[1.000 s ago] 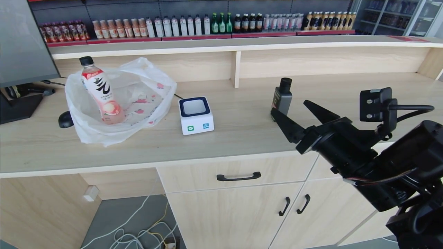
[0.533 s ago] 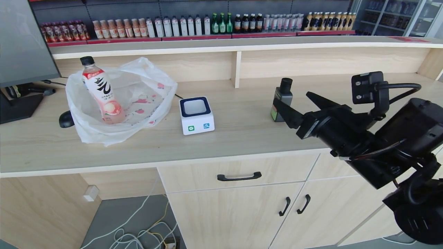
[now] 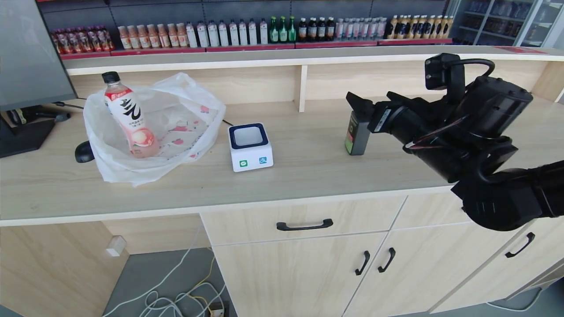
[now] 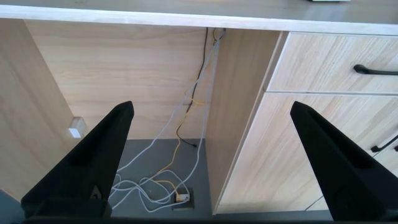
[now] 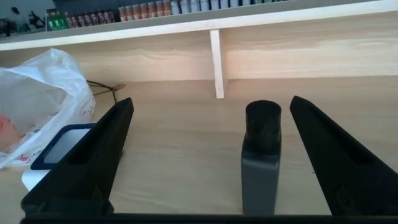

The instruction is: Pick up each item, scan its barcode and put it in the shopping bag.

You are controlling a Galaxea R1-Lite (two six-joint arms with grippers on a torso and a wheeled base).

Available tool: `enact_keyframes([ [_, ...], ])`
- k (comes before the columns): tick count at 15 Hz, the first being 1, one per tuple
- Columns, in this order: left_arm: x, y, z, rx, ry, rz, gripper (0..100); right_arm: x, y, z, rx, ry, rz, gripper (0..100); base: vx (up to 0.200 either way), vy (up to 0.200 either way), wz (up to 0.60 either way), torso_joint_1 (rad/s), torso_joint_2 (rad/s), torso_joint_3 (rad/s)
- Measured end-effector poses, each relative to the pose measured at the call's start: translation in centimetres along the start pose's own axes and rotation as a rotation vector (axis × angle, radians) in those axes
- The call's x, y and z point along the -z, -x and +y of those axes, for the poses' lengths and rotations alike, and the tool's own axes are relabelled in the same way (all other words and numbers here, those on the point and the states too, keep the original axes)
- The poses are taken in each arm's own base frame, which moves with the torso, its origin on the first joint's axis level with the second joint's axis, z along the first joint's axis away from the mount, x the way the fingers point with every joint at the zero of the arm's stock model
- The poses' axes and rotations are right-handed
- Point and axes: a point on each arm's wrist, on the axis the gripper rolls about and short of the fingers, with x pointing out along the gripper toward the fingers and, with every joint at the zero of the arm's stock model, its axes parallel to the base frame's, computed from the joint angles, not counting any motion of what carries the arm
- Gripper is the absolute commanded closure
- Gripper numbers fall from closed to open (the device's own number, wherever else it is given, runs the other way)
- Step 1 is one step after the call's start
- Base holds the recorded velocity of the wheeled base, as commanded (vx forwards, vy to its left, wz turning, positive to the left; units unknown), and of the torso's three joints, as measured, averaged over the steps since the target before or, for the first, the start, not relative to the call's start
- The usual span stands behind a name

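A small grey bottle with a black cap stands on the wooden counter, right of centre. My right gripper is open at its cap height, one finger overlapping the bottle's top. In the right wrist view the bottle stands between the wide-spread fingers without touching them. The white shopping bag lies open at the counter's left, with a pink drink bottle leaning inside. A white barcode scanner sits between bag and grey bottle. My left gripper is open and holds nothing, low in front of the cabinets.
A monitor and a black mouse are at the far left. A raised back ledge with a vertical divider runs behind the counter. Drink shelves line the wall. Cables lie on the floor under the counter.
My right arm has risen and gone forward over the counter, bringing its open gripper up to the grey bottle's top. Bag, pink bottle and scanner have stayed put.
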Motion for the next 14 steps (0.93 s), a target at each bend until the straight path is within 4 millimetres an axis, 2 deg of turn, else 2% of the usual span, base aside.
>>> enact_keyframes([
  [6, 0.0, 0.0, 0.0, 0.000, 0.000, 0.000, 0, 2.2, -3.6, -2.1, 0.058, 0.027, 0.017, 0, 0.000, 0.000, 0.00, 0.000, 0.00, 0.000],
  [14, 0.0, 0.0, 0.0, 0.000, 0.000, 0.000, 0, 5.2, -4.7, -3.5, 0.083, 0.011, 0.072, 0, 0.000, 0.000, 0.00, 0.000, 0.00, 0.000],
])
